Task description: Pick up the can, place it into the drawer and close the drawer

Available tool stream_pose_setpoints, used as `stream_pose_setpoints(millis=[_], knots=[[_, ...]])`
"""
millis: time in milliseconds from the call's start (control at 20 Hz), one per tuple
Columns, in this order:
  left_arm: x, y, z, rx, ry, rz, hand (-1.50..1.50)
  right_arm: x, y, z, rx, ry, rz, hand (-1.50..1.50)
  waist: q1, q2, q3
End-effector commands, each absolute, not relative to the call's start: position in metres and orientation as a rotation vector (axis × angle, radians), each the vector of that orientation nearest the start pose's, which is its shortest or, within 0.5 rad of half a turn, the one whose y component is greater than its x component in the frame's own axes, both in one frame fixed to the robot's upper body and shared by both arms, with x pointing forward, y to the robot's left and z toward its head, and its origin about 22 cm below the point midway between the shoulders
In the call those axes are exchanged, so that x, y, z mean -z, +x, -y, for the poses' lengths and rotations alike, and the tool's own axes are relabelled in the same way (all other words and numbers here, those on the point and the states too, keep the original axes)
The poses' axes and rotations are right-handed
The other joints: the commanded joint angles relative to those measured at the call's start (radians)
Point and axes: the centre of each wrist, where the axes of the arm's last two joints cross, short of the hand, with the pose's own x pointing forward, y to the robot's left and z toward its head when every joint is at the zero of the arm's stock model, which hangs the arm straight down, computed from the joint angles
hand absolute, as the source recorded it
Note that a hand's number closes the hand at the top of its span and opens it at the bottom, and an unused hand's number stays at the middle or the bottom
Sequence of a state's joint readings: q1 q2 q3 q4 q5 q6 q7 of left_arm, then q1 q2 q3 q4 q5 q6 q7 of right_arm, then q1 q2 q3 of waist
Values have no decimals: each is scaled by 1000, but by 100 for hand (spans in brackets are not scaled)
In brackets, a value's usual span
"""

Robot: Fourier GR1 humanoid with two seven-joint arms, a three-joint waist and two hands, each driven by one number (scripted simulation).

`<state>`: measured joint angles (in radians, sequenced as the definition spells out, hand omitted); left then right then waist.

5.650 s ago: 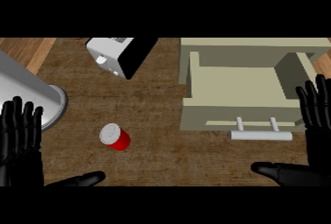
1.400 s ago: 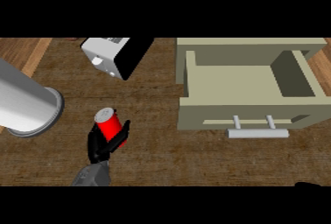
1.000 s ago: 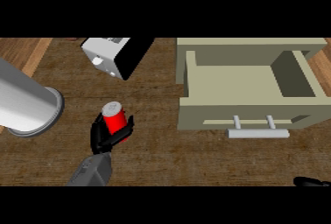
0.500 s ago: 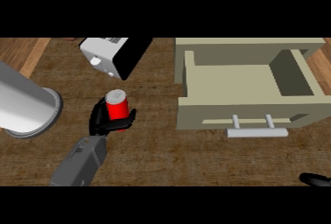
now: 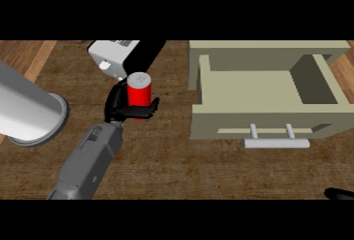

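A red can (image 5: 140, 93) with a grey top is held upright above the wooden counter, and my left hand (image 5: 123, 105) is shut round its lower half. The can hangs left of the open beige drawer (image 5: 266, 112), whose inside is bare and whose handle (image 5: 276, 143) faces me. Only a black tip of my right hand (image 5: 339, 193) shows at the lower right edge.
A large grey cylinder (image 5: 24, 110) lies at the left. A white and black appliance (image 5: 121, 56) stands at the back, just behind the can. The drawer's left wall (image 5: 203, 75) rises between the can and the drawer's inside.
My left hand has lifted the can and carried it up and to the right, toward the drawer. The right hand has dropped almost out of view.
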<state>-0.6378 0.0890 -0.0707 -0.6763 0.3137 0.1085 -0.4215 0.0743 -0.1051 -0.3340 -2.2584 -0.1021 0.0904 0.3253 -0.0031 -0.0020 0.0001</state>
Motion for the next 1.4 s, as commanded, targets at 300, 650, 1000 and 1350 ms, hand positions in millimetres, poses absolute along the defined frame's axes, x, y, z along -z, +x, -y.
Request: stream_pose_setpoints(millis=[300, 650, 1000, 1350], knots=[[-78, 396, -121, 63, -194, 1696, 150, -139, 162, 310, 71, -283, 1867, -150, -1, -1, 1], [-151, 402, -75, 114, -159, 1725, 150, -148, 171, 298, 84, -305, 1893, -150, -2, 1, 0], [-200, 408, -40, 150, -146, 1717, 150, -150, 164, 294, 58, -300, 1874, -150, -11, 2, 0], [-243, 425, -12, 185, -118, 1691, 150, -161, 176, 294, 47, -291, 1883, -150, -21, 8, 0]])
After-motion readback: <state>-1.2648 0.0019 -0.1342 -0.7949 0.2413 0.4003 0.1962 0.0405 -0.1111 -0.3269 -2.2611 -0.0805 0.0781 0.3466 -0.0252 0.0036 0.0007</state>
